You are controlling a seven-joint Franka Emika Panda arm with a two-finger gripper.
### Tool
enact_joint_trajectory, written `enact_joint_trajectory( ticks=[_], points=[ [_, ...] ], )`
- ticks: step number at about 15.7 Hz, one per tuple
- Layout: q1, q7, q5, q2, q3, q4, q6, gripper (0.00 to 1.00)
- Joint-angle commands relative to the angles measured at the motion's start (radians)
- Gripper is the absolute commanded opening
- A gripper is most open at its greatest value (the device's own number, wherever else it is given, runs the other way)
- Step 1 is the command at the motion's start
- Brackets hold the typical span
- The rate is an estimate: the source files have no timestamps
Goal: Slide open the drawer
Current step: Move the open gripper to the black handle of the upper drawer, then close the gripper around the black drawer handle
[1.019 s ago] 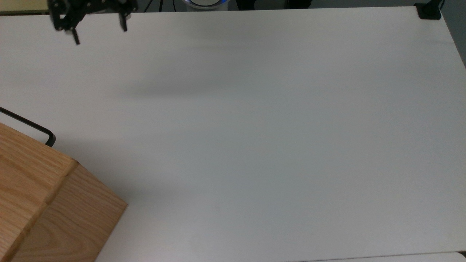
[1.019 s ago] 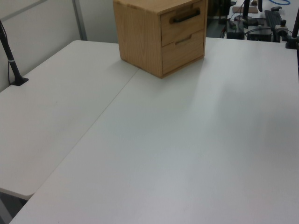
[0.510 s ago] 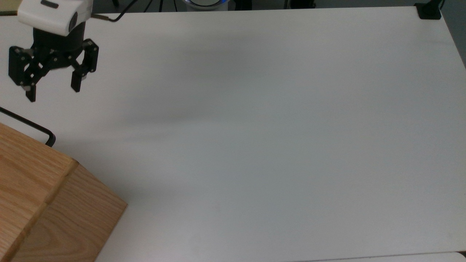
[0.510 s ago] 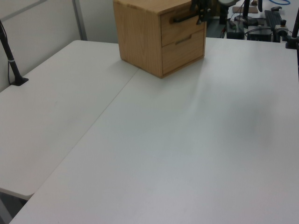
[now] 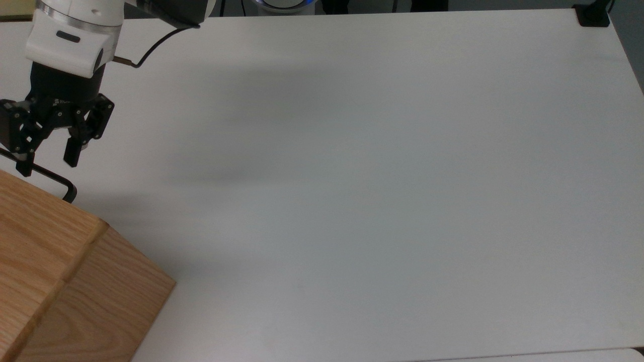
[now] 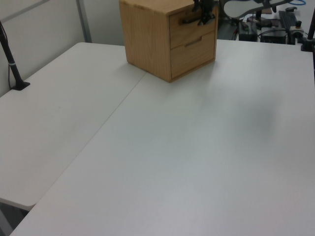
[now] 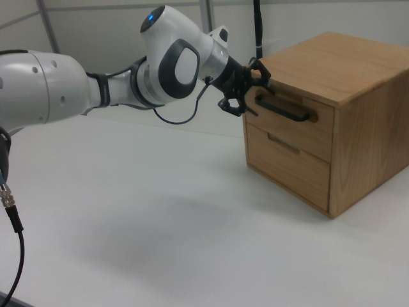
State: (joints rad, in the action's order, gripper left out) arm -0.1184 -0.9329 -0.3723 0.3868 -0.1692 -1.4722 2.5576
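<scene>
— What stands on the table, and does it hold anything?

— A box-shaped cabinet of light oak (image 7: pixel 332 121), grained and square-edged, sits on the smooth matte white table (image 5: pixel 352 176). It has two drawers in its front. The upper one, a light oak drawer with a flat front panel (image 7: pixel 291 109), is pushed fully in, flush with the cabinet face, so nothing inside can be seen. The lower drawer (image 7: pixel 287 163) is shut too, with a shallow slot cut in its front.

— And the handle?

— A thin black curved metal bar handle (image 7: pixel 284 110) stands off the upper panel. In the top view it runs along the cabinet's edge (image 5: pixel 48 175) at the top view's left.

— Where is the arm?

— The glossy white rounded arm (image 7: pixel 96 83) reaches across to the drawer front. Its black two-finger gripper (image 5: pixel 48 162) has its fingers spread, one on each side of the bar, holding nothing. In the left view the gripper (image 6: pixel 203 14) sits at the handle's end toward the left view's right.
</scene>
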Motion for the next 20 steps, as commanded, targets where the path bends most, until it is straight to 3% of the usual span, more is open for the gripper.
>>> enact_joint_trajectory(
  ticks=[1,4,10,20],
  points=[
    [-0.009,-0.017,-0.037,0.027,-0.012,-0.007,0.094,0.35],
    [-0.012,-0.021,-0.057,0.046,-0.027,-0.008,0.142,0.16],
    [-0.017,-0.018,-0.05,-0.005,-0.027,-0.066,0.142,0.07],
    [0.029,0.025,-0.023,-0.377,-0.015,-0.434,0.073,0.06]
  ],
)
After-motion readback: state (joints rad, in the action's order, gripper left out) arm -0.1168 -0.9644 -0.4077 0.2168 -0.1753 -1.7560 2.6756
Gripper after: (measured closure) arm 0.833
